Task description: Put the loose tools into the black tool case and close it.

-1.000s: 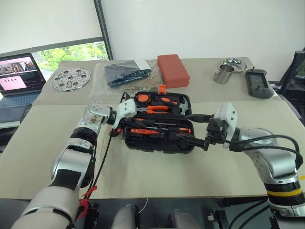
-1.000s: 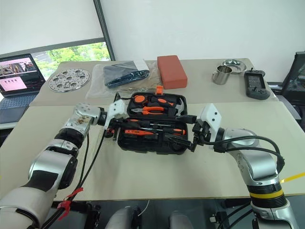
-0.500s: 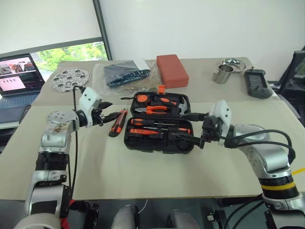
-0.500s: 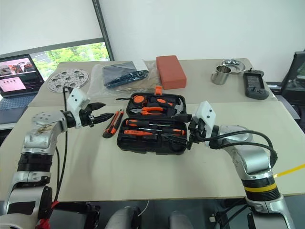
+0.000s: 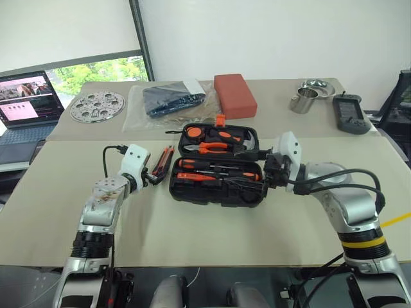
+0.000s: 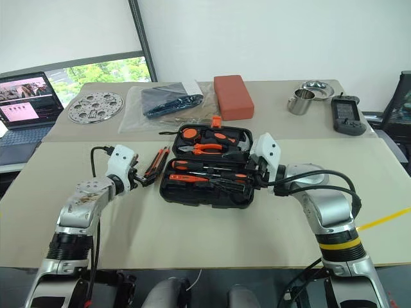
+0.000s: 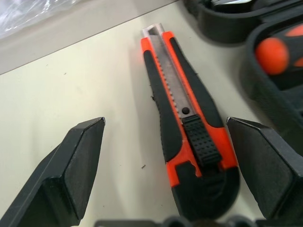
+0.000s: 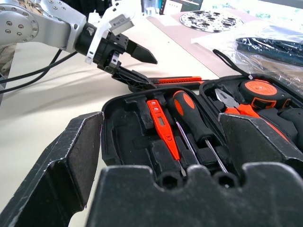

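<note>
The black tool case [image 5: 218, 189] lies open mid-table, with pliers and a tape measure [image 8: 260, 92] in its far half. Its near half holds an orange tester screwdriver [image 8: 161, 124] and an orange-and-black screwdriver [image 8: 191, 118]. An orange-black utility knife [image 7: 187, 137] lies loose on the table just left of the case. My left gripper [image 5: 156, 174] is low at the knife's near end, open, with its fingers [image 7: 71, 175] on either side of the handle. My right gripper [image 5: 252, 182] hovers open over the case's right end, holding nothing.
On the far table stand a red-orange block [image 5: 234, 95], a plastic bag with a dark item [image 5: 168, 99], a perforated metal disc [image 5: 96, 106], a steel cup [image 5: 302, 101], a bowl [image 5: 318, 85] and a dark handheld device [image 5: 350, 114]. A laptop [image 5: 26, 106] sits at far left.
My left gripper has opened, swung left away from the case and sunk to the table around the knife, which now lies in plain view. My right gripper edged slightly toward the case.
</note>
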